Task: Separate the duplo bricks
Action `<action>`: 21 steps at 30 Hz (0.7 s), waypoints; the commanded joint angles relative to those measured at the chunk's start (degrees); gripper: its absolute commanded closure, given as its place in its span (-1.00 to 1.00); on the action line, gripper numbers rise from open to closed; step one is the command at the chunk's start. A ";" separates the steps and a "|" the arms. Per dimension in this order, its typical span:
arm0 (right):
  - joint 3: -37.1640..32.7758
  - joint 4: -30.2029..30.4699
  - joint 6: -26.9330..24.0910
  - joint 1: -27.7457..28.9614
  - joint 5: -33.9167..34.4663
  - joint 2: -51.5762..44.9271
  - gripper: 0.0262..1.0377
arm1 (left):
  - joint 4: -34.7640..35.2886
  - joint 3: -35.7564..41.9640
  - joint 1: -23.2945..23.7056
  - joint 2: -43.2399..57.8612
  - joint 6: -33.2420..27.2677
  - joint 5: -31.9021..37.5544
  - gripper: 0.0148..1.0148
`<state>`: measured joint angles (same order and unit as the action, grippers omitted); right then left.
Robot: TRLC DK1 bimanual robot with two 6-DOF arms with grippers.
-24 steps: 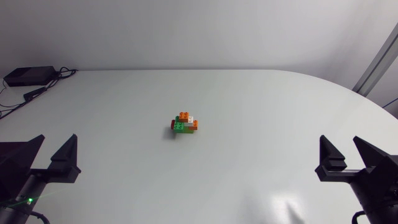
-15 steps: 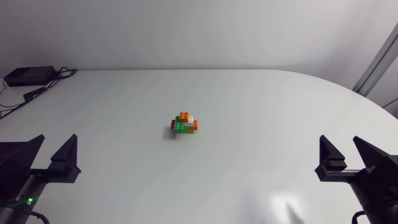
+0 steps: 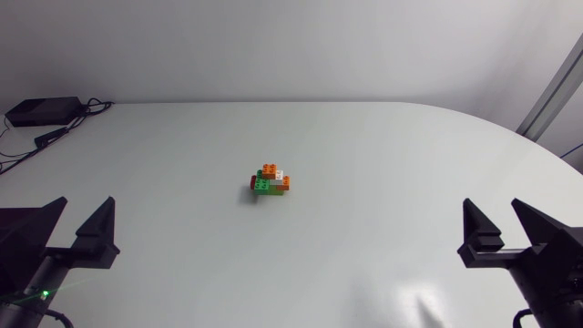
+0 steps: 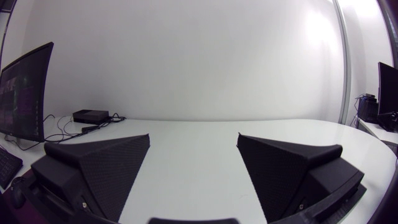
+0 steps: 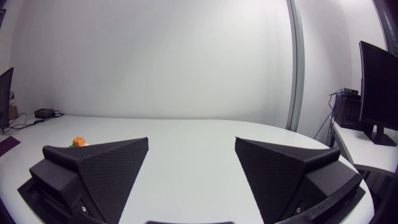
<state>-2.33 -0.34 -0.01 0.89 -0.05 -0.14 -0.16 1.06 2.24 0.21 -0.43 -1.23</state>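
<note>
Near the middle of the white table [image 3: 383, 146]: a stuck-together clump of orange, green, white and red duplo bricks [image 3: 271, 180]. At eight o'clock from it, left gripper [image 3: 84, 208], fingers spread, holding nothing. At four o'clock, right gripper [image 3: 492, 210], likewise spread, well apart.

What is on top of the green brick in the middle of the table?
An orange brick and a white brick sit on the green brick. How they join it is covered, so it cannot be seen.
</note>
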 commanded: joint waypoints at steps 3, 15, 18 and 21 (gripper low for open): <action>1.36 0.51 -1.40 -2.03 -0.65 0.49 -0.93 | 1.39 2.98 0.57 -1.00 -2.21 0.44 -0.94; -5.93 4.65 -1.48 -2.56 -0.82 -0.82 -0.93 | 5.96 13.88 1.28 7.26 -1.95 0.36 -0.94; -7.69 5.35 -1.48 -2.56 -1.18 -2.14 -0.94 | 6.67 15.99 0.92 10.08 -1.42 0.27 -0.94; -9.98 5.35 -1.40 -2.56 -1.44 -5.66 -0.93 | 8.07 18.80 -0.31 14.47 -0.01 -0.96 -0.94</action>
<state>-10.00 4.40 -1.08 -1.19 -1.19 -3.64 7.38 16.73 2.70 11.92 -1.85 -1.45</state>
